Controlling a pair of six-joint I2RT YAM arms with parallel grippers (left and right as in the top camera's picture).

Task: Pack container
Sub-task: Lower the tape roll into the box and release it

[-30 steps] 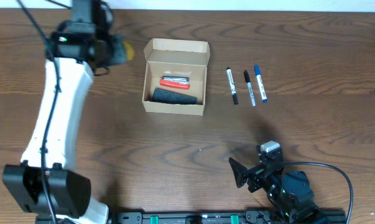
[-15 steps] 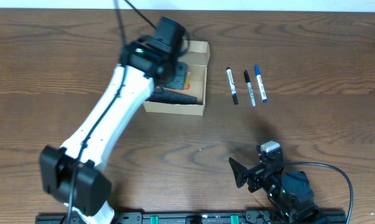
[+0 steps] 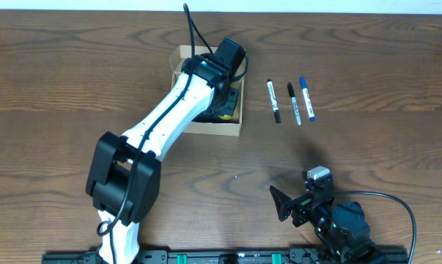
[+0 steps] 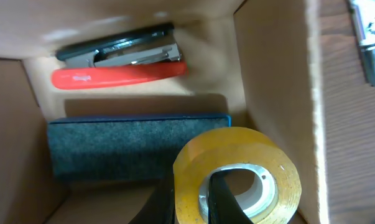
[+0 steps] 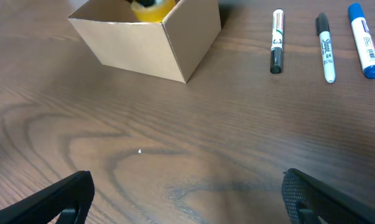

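Observation:
The tan cardboard container [image 3: 206,126] stands open at the table's back centre; it also shows in the right wrist view [image 5: 156,46]. My left gripper [image 4: 196,202] is shut on a yellow tape roll [image 4: 252,162], one finger through its core, and holds it inside the box by the right wall. In the box lie a dark felt eraser [image 4: 134,143] and a red and black stapler [image 4: 119,50]. My left arm [image 3: 184,95] covers most of the box from above. My right gripper [image 5: 187,193] is open and empty near the front edge.
Three marker pens lie side by side to the right of the box: a black-capped one [image 3: 273,101], a second black one [image 3: 294,103] and a blue one [image 3: 307,97]. They also show in the right wrist view [image 5: 277,40]. The box's flap lid [image 3: 182,53] stands open at the back.
My left arm has swung right from the far left of the table to over the box, carrying the yellow tape roll down into it. The right arm has not moved.

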